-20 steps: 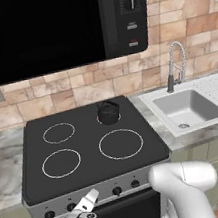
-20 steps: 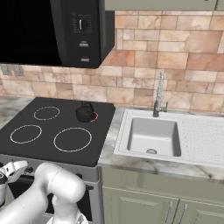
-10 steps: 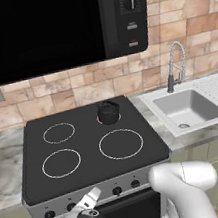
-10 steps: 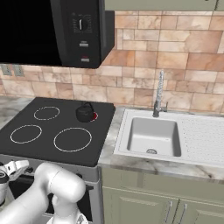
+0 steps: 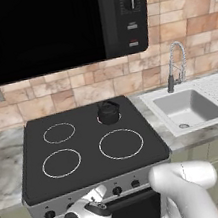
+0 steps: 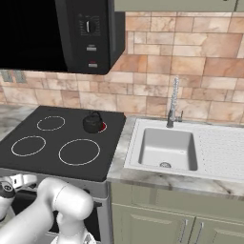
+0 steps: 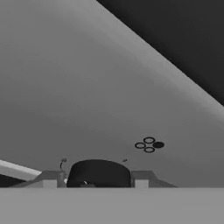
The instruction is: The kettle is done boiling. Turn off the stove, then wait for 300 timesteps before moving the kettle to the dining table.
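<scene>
The small black kettle (image 5: 108, 112) (image 6: 93, 123) sits on the rear right burner of the stove (image 5: 89, 157) (image 6: 52, 157), and a red glow shows beside its base in the right base view. Low at the stove's grey steel front, my gripper (image 5: 99, 191) (image 6: 21, 180) (image 7: 96, 178) points at the knob row. In the hand view a black knob (image 7: 99, 172) lies between my two fingertips (image 7: 50, 179), one on each side with a small gap. The gripper is open. The dining table is out of view.
A black microwave (image 5: 51, 27) (image 6: 57, 28) hangs over the cooktop. To the right, a sink (image 5: 189, 107) (image 6: 169, 147) with a tall faucet (image 5: 174, 66) is set in the marble counter (image 6: 157, 178). Other knobs (image 5: 136, 183) line the stove front.
My hand has turned and shifted to the right at the stove's front. The kettle has stayed where it was.
</scene>
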